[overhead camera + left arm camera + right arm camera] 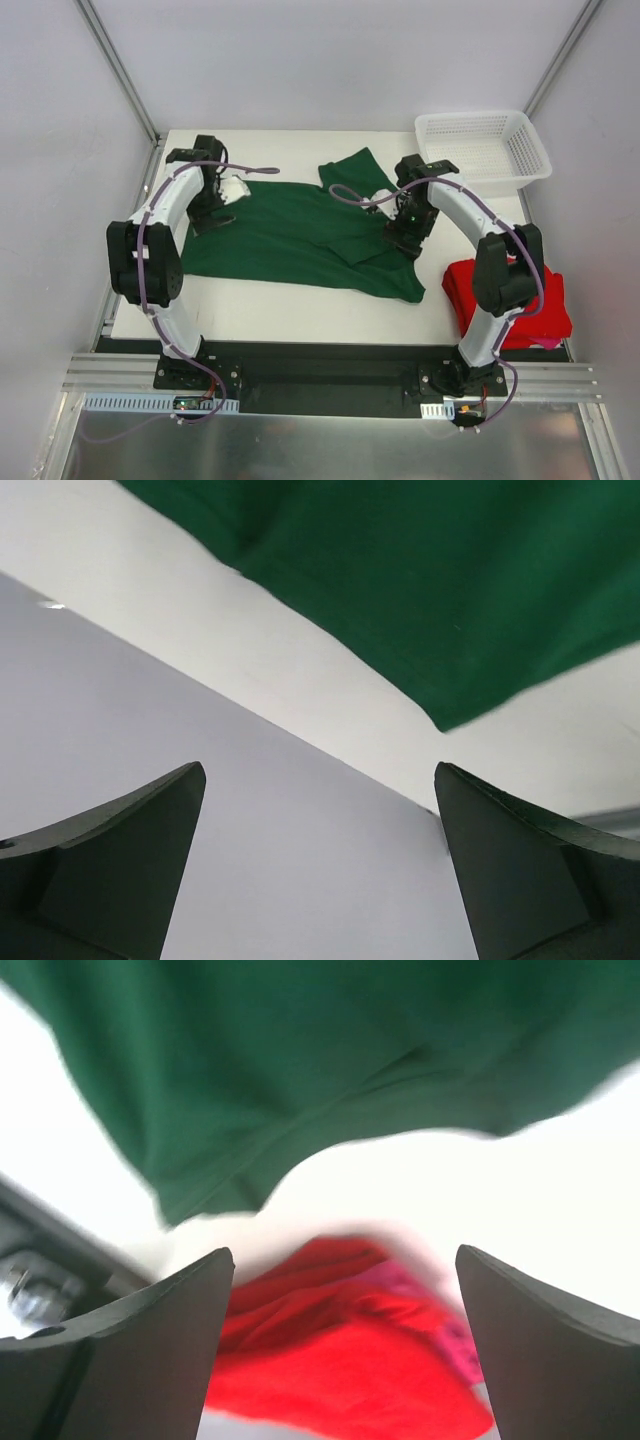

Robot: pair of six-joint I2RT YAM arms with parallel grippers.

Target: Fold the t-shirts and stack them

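The dark green t-shirt (300,235) lies spread across the middle of the table, one sleeve pointing to the back; it also shows in the left wrist view (450,580) and the right wrist view (300,1070). The red t-shirt (505,295) lies folded at the front right, partly under the right arm; it also shows in the right wrist view (350,1360). My left gripper (215,215) hovers over the shirt's left edge, open and empty (320,810). My right gripper (405,235) hovers over the shirt's right part, open and empty (345,1300).
A white mesh basket (485,150) stands at the back right corner. White walls close the table at the left and the back. The arms' bases sit on a black rail along the near edge.
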